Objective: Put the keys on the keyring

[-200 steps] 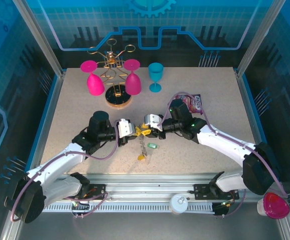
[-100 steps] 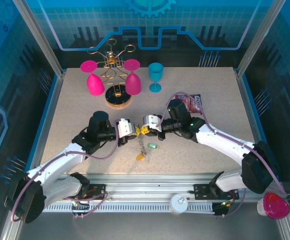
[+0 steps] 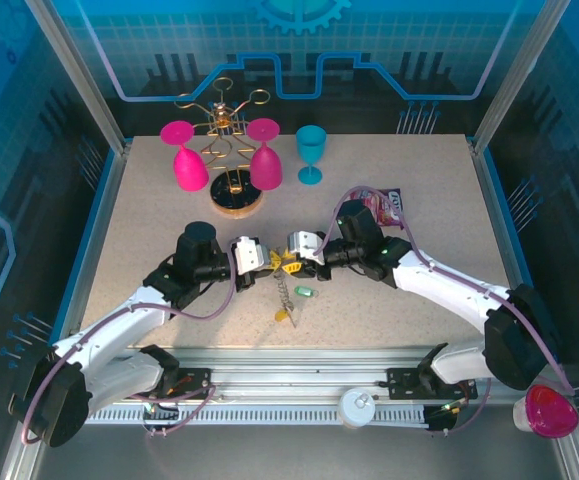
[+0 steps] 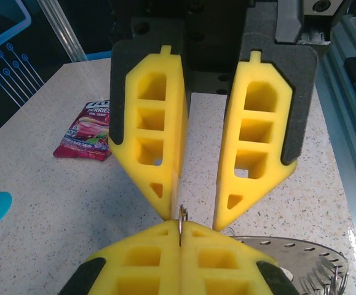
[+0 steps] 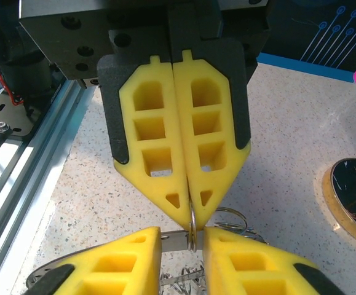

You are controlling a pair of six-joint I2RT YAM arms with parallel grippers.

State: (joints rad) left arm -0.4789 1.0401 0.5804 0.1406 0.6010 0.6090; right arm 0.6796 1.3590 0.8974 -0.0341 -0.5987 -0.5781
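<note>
Both arms reach inward, tips meeting. Left claw pinches a thin silver wire ring [image 5: 192,239]; right claw narrowly parted around it. Overhead: fine chain [image 3: 283,290] trailing from claws to yellow-headed key [image 3: 283,314].

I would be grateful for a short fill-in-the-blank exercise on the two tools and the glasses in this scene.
1. The left tool is ___ on the keyring.
2. The right tool is ___.
3. The blue glass beside the rack stands ___, foot down.
4. The two glasses hanging from the rack are ___.
Missing words: shut; open; upright; pink.
</note>
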